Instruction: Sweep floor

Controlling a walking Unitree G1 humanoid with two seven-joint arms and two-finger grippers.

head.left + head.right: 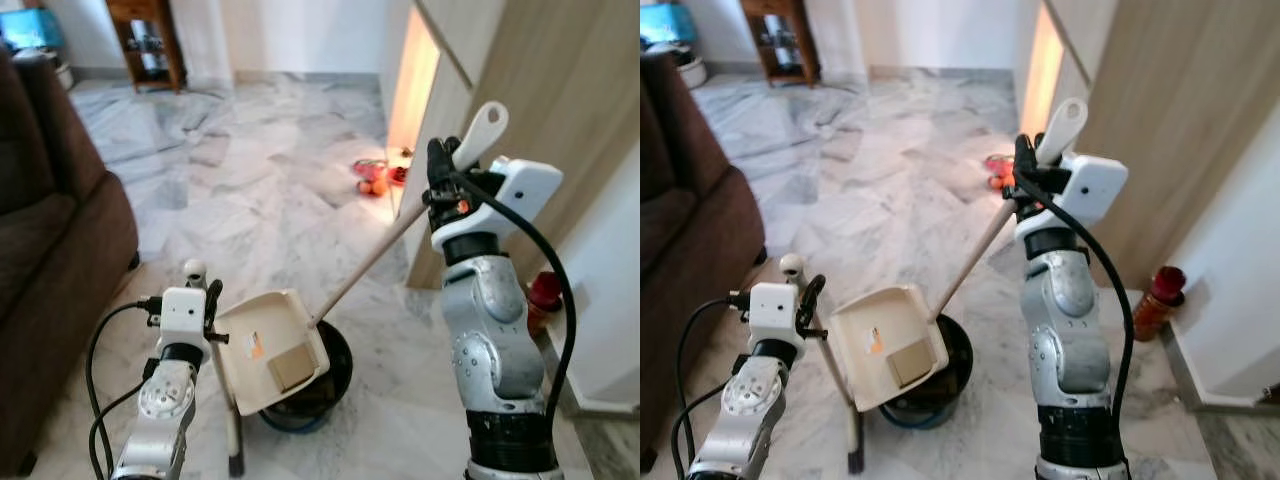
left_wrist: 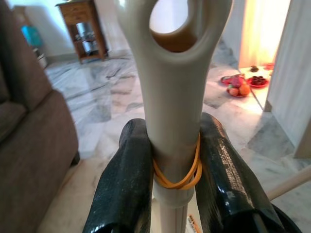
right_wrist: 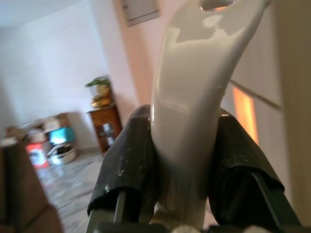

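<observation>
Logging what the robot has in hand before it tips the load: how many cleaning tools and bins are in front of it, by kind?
Brooms: 1, handle shut in the left gripper
Dustpans: 1, pan tilted over the bin, handle shut in the right gripper
Bins: 1, dark round bin on the floor
Total: 3

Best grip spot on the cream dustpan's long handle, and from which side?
Near its looped top end, where the right gripper is already shut on the cream long-handled dustpan. The shaft there is slim, roughly upright and free. Come from the cabinet side, away from the pan.
</observation>
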